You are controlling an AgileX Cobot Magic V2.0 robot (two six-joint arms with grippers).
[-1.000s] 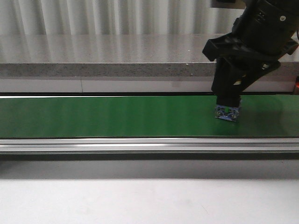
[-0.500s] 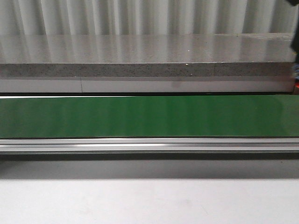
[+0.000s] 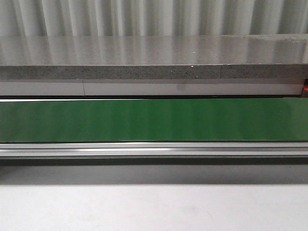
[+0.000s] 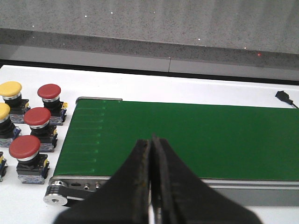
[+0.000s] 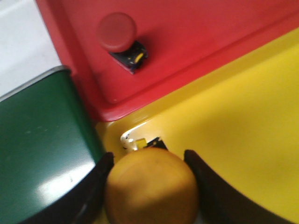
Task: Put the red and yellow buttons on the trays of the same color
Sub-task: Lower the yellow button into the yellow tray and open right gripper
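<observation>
My right gripper (image 5: 148,157) is shut on a yellow button (image 5: 150,184), with a dark finger on each side of its domed cap. It hangs over the corner of the yellow tray (image 5: 243,116), beside the green belt's end (image 5: 37,140). One red button (image 5: 116,31) stands in the red tray (image 5: 196,32). My left gripper (image 4: 152,140) is shut on nothing, above the near edge of the conveyor belt (image 4: 187,135). Beside the belt's left end, on the white table, stand three red buttons (image 4: 37,116) and two yellow buttons (image 4: 10,88). Neither arm shows in the front view.
The green conveyor belt (image 3: 154,120) runs across the front view with an aluminium rail (image 3: 154,150) along its near side. A grey stone ledge (image 3: 154,57) lies behind it. A small black part with a cable (image 4: 283,97) sits on the white table past the belt.
The right arm, which held a button on the belt's right part one second ago, has left the front view to the right with it. The belt now shows bare.
</observation>
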